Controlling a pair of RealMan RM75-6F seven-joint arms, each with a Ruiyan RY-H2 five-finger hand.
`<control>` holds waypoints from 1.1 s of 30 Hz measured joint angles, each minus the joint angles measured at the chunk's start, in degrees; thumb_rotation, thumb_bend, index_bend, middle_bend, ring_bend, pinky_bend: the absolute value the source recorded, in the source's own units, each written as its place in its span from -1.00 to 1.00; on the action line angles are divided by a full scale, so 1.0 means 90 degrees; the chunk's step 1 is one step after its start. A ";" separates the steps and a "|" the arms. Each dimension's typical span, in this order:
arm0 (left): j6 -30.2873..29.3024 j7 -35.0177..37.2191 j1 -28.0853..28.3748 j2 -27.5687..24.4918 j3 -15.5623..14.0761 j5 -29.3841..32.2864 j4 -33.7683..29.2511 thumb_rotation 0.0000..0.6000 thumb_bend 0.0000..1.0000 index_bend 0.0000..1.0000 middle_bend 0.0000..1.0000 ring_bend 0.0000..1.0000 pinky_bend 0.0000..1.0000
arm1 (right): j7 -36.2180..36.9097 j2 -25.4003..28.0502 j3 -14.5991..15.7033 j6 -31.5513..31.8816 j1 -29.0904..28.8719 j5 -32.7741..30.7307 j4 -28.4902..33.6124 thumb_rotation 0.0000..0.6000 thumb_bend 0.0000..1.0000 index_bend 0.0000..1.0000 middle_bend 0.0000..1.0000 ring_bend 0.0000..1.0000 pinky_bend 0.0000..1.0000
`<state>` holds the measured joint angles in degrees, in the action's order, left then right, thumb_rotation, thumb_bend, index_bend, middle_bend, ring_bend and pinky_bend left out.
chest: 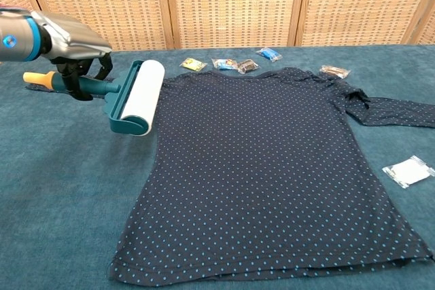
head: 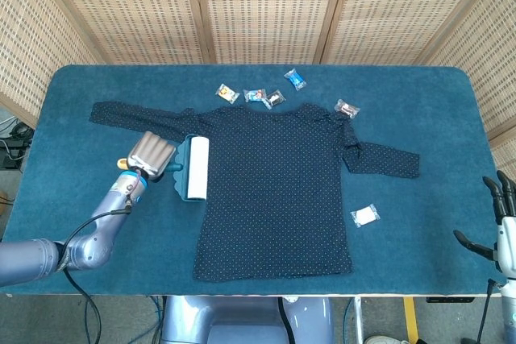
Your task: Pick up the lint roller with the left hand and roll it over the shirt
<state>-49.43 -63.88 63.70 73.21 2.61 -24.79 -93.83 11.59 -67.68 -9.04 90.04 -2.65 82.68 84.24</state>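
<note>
A dark navy dotted shirt (head: 278,183) (chest: 272,161) lies flat in the middle of the blue table. My left hand (head: 151,153) (chest: 71,42) grips the teal handle of the lint roller (head: 194,167) (chest: 139,97), whose white drum hangs in the air over the shirt's left edge, near the left sleeve. An orange handle tip pokes out behind the hand. My right hand (head: 501,219) shows at the table's right edge with fingers spread, holding nothing; the chest view does not show it.
Several small wrapped sweets (head: 262,96) (chest: 238,65) lie beyond the shirt's collar. Another wrapper (head: 347,107) sits by the right shoulder, and a white packet (head: 365,215) (chest: 406,170) lies right of the hem. Wicker screens stand behind the table (head: 81,223).
</note>
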 measured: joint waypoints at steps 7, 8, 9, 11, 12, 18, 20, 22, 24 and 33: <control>-0.0029 -0.0655 0.0768 0.0213 -0.0271 0.0984 -0.0033 1.00 0.71 0.78 0.51 0.27 0.26 | 0.0249 0.0000 -0.0003 -0.0152 -0.0038 -0.0043 -0.0140 1.00 -0.78 -0.75 -1.00 -1.00 -1.00; -0.0037 -0.0714 0.0849 0.0283 -0.0302 0.1103 -0.0003 1.00 0.71 0.78 0.51 0.27 0.26 | 0.0259 -0.0002 -0.0001 -0.0162 -0.0043 -0.0041 -0.0147 1.00 -0.78 -0.75 -1.00 -1.00 -1.00; -0.0043 -0.0779 0.0930 0.0358 -0.0334 0.1212 0.0036 1.00 0.71 0.78 0.51 0.27 0.26 | 0.0268 -0.0004 0.0001 -0.0168 -0.0046 -0.0039 -0.0153 1.00 -0.78 -0.75 -1.00 -1.00 -1.00; -0.0048 -0.0954 0.1090 0.0518 -0.0402 0.1411 0.0153 1.00 0.71 0.78 0.51 0.27 0.26 | 0.0305 -0.0009 0.0005 -0.0191 -0.0053 -0.0040 -0.0175 1.00 -0.78 -0.75 -1.00 -1.00 -1.00; -0.0050 -0.1019 0.1155 0.0583 -0.0426 0.1503 0.0209 1.00 0.72 0.78 0.51 0.27 0.26 | 0.0324 -0.0010 0.0006 -0.0201 -0.0056 -0.0042 -0.0187 1.00 -0.78 -0.75 -1.00 -1.00 -1.00; -0.0050 -0.1394 0.1612 0.0954 -0.0514 0.2278 0.0575 1.00 0.72 0.78 0.51 0.27 0.26 | 0.0400 -0.0022 -0.0014 -0.0226 -0.0071 -0.0066 -0.0279 1.00 -0.78 -0.75 -1.00 -1.00 -1.00; -0.0051 -0.1577 0.1811 0.1087 -0.0534 0.2609 0.0724 1.00 0.72 0.78 0.51 0.27 0.26 | 0.0459 -0.0027 -0.0017 -0.0216 -0.0073 -0.0052 -0.0302 1.00 -0.78 -0.75 -1.00 -1.00 -1.00; -0.0048 -0.1765 0.2022 0.1240 -0.0548 0.2909 0.0885 1.00 0.72 0.78 0.51 0.27 0.26 | 0.0510 -0.0029 -0.0021 -0.0216 -0.0075 -0.0051 -0.0326 1.00 -0.78 -0.75 -1.00 -1.00 -1.00; -0.0052 -0.1943 0.2177 0.1367 -0.0571 0.3066 0.0996 1.00 0.72 0.78 0.51 0.27 0.26 | 0.0567 -0.0029 -0.0025 -0.0240 -0.0079 -0.0065 -0.0342 1.00 -0.78 -0.75 -1.00 -1.00 -1.00; -0.0240 -0.2691 0.2769 0.1964 -0.0623 0.3853 0.1332 1.00 0.72 0.78 0.51 0.27 0.26 | 0.0807 -0.0027 -0.0044 -0.0339 -0.0100 -0.0122 -0.0480 1.00 -0.78 -0.75 -1.00 -1.00 -1.00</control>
<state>-51.59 -88.10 88.62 90.89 -2.99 9.89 -81.83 18.86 -67.92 -9.43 86.99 -3.55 81.58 79.92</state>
